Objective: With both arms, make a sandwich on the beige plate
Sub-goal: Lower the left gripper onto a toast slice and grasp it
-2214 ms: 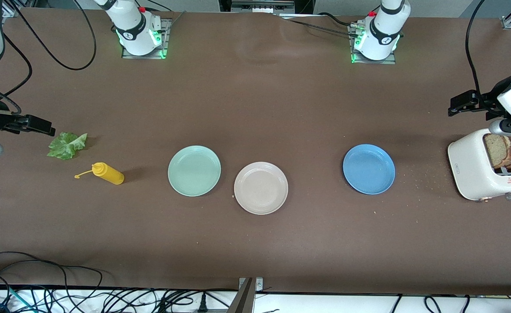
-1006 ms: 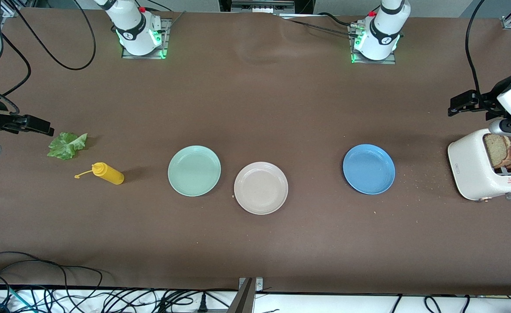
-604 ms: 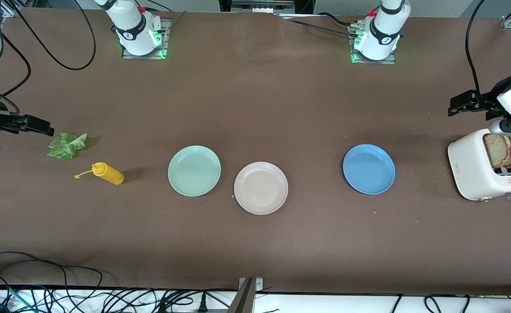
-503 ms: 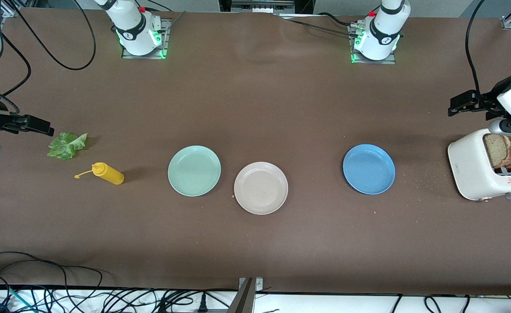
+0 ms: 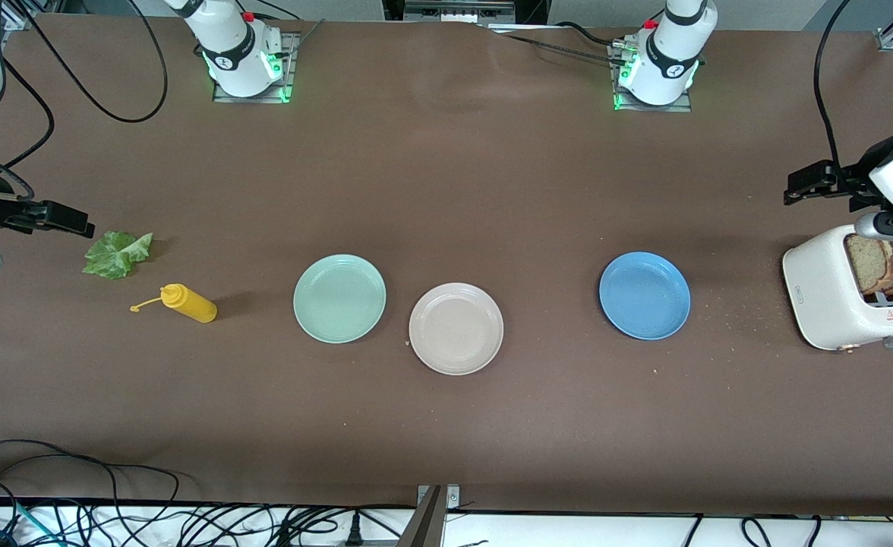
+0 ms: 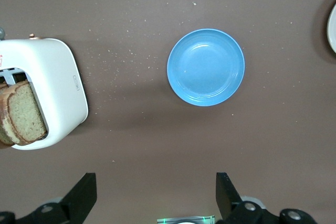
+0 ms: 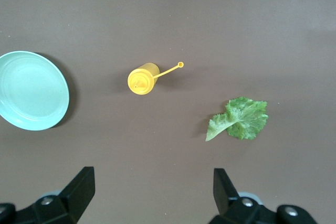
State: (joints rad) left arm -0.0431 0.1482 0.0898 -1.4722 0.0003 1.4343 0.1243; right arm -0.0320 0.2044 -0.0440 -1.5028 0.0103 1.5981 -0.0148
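Note:
The round beige plate (image 5: 455,328) lies bare in the middle of the table. Brown bread slices (image 5: 881,263) stand in a white toaster (image 5: 826,300) at the left arm's end; they also show in the left wrist view (image 6: 22,119). A ruffled green lettuce leaf (image 5: 117,254) lies at the right arm's end and shows in the right wrist view (image 7: 239,119). My left gripper (image 6: 156,184) is open and empty, high over the table beside the toaster (image 6: 50,93). My right gripper (image 7: 152,182) is open and empty, high over the table beside the lettuce.
A mint green plate (image 5: 339,298) sits beside the beige plate, toward the right arm's end. A blue plate (image 5: 645,295) lies toward the toaster. A yellow squeeze bottle (image 5: 188,302) stands upright near the lettuce. Crumbs lie scattered between the blue plate and the toaster.
My left gripper has shifted very slightly by the toaster. The right arm and all things on the table have stayed still.

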